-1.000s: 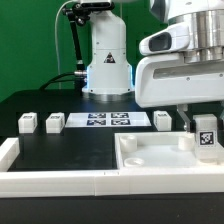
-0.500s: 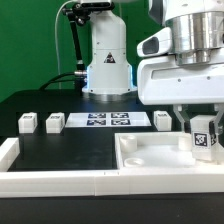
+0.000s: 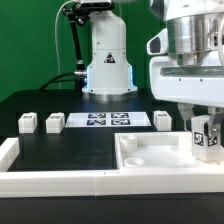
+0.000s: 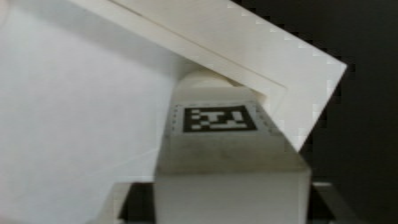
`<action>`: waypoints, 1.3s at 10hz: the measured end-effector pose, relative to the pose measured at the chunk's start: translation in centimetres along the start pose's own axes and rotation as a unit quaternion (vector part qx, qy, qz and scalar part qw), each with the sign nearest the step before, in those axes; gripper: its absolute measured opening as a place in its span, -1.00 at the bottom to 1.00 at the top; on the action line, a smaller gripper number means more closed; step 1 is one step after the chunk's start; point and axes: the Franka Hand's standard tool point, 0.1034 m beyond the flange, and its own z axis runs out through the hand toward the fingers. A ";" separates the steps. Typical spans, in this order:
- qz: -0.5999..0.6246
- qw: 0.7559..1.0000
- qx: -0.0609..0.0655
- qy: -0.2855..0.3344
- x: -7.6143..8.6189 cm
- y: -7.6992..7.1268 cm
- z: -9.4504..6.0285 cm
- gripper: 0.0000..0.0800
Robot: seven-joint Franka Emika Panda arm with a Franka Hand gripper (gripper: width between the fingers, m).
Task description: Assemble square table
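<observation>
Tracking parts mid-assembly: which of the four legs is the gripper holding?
The tagged leg in the gripper at the exterior view's far right, upright over the square tabletop; the other three legs stand free on the table by the marker board.

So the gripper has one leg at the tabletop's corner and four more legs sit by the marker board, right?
Not quite. The exterior view shows three loose legs, not four, by the marker board: two on the exterior view's left of it, one on its right. The gripper does hold one leg at a corner of the tabletop.
</observation>
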 end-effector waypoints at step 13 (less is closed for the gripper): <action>-0.356 0.935 0.005 -0.002 -1.0 -0.4 0.0 0.62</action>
